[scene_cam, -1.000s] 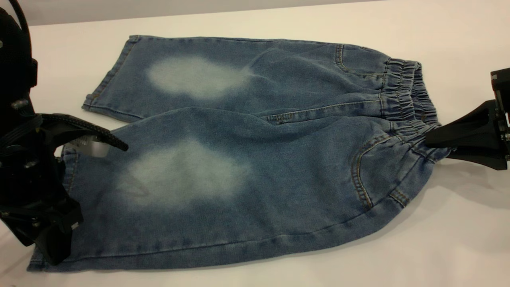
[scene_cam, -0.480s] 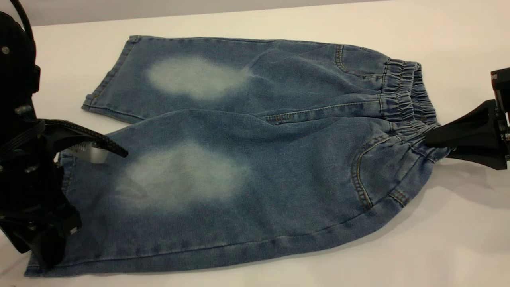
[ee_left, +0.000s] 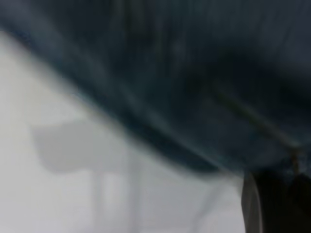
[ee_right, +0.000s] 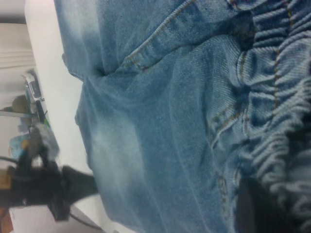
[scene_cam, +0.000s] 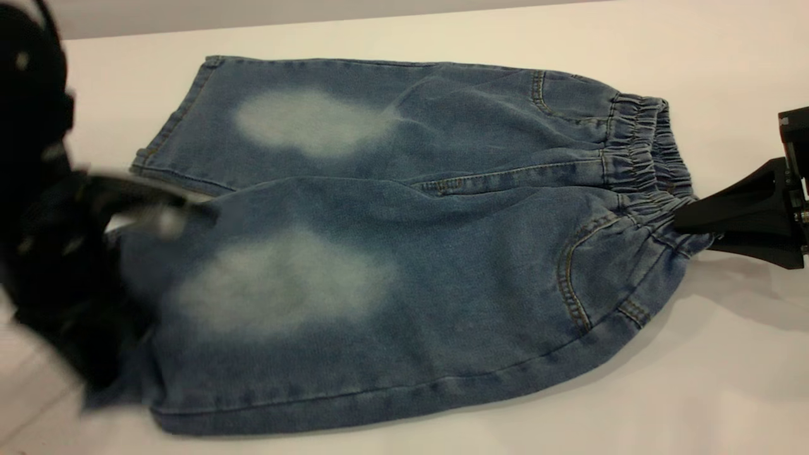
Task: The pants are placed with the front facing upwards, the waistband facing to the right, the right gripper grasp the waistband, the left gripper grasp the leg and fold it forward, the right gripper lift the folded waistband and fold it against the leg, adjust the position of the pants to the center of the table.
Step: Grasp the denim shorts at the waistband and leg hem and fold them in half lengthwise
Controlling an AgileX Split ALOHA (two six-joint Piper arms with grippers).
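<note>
The blue denim pants (scene_cam: 404, 253) lie front up on the white table (scene_cam: 695, 379), legs to the left and the ruched waistband (scene_cam: 644, 151) to the right. My right gripper (scene_cam: 686, 221) is shut on the near end of the waistband; its wrist view shows gathered denim (ee_right: 277, 97) against a dark finger (ee_right: 255, 211). At the left, my blurred left gripper (scene_cam: 110, 360) is shut on the hem of the near leg. The hem is still down at table level there. In the left wrist view the denim (ee_left: 194, 73) hangs over the bare table (ee_left: 73, 194).
The table's far edge (scene_cam: 379, 22) runs just behind the far leg. Bare table surface lies along the front and at the right. The left arm's body (scene_cam: 38, 126) stands at the left edge, with a black cable (scene_cam: 139, 193) at its top.
The left gripper has shut and shifted a little to the right with the near leg's hem. The hem's corner has pulled in from the left edge. The right gripper and waistband have stayed put.
</note>
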